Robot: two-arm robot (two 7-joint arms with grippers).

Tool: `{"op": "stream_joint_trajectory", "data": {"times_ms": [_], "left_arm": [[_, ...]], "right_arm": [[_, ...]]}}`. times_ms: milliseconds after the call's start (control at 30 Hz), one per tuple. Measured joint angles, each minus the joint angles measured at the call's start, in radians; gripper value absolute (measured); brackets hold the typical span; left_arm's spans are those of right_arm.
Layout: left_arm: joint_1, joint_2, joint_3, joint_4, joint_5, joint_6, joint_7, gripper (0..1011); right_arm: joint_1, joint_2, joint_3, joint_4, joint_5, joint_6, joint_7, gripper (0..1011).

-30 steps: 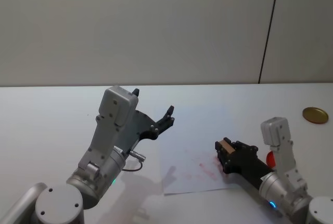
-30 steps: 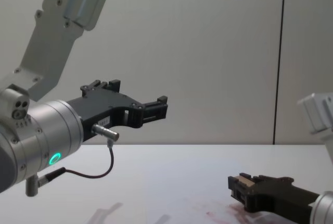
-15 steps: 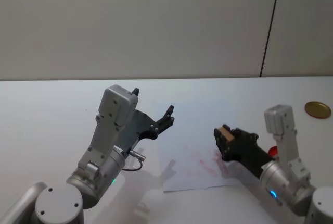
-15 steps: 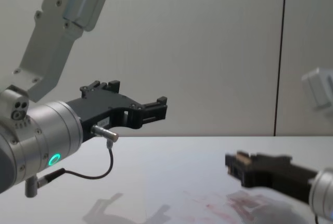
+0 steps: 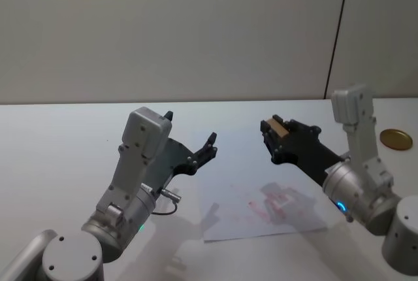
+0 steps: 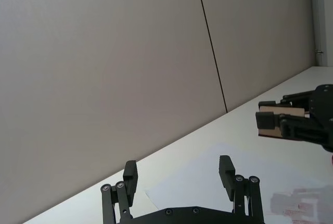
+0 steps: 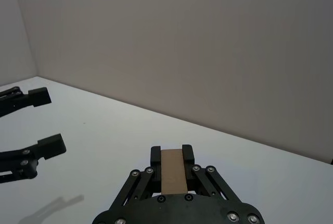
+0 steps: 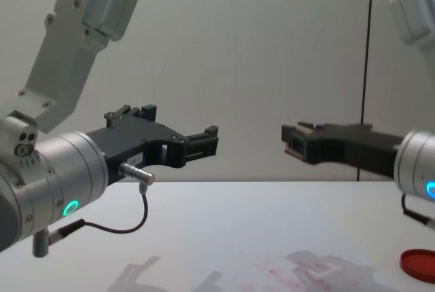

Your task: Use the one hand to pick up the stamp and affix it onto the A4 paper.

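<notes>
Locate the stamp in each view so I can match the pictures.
Head view: stamp right of centre, held in the air by the right gripper.
Left wrist view: stamp beyond the fingers of the left gripper.
Right wrist view: stamp clamped between that gripper's fingers.
Chest view: stamp right of centre, mid-height.
Shared landmark: the open left gripper.

The A4 paper (image 5: 241, 222) lies flat on the desk (image 5: 65, 137), near the middle and a little to the right. The stamp (image 7: 173, 169) sits clamped in the right pincer (image 5: 273, 131), raised in the air well apart from the sheet. The left pincer (image 5: 191, 128) hangs in the air left of the paper, spread wide. An ink pad (image 8: 418, 263) lies on the desk at the near right, and a round lid (image 5: 395, 139) at the far right.
</notes>
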Motion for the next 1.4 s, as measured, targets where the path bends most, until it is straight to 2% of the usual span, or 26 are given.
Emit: {"op": "stream_joint_trajectory", "data": {"times_ms": [167, 333, 667, 1100, 1400], "left_arm": [[0.000, 0.000, 0.000, 0.000, 0.000, 0.000, 0.000, 993], [0.000, 0.000, 0.000, 0.000, 0.000, 0.000, 0.000, 993], [0.000, 0.000, 0.000, 0.000, 0.000, 0.000, 0.000, 993], [0.000, 0.000, 0.000, 0.000, 0.000, 0.000, 0.000, 993], [0.000, 0.000, 0.000, 0.000, 0.000, 0.000, 0.000, 993]], "right_arm": [[0.005, -0.001, 0.003, -0.041, 0.003, 0.071, -0.020, 220], [0.010, -0.004, 0.006, -0.052, 0.015, 0.140, -0.039, 220], [0.023, -0.012, 0.009, -0.012, 0.031, 0.222, -0.065, 220], [0.033, -0.023, -0.001, 0.064, 0.019, 0.268, -0.070, 219], [0.032, -0.028, -0.015, 0.109, -0.011, 0.277, -0.065, 219]]}}
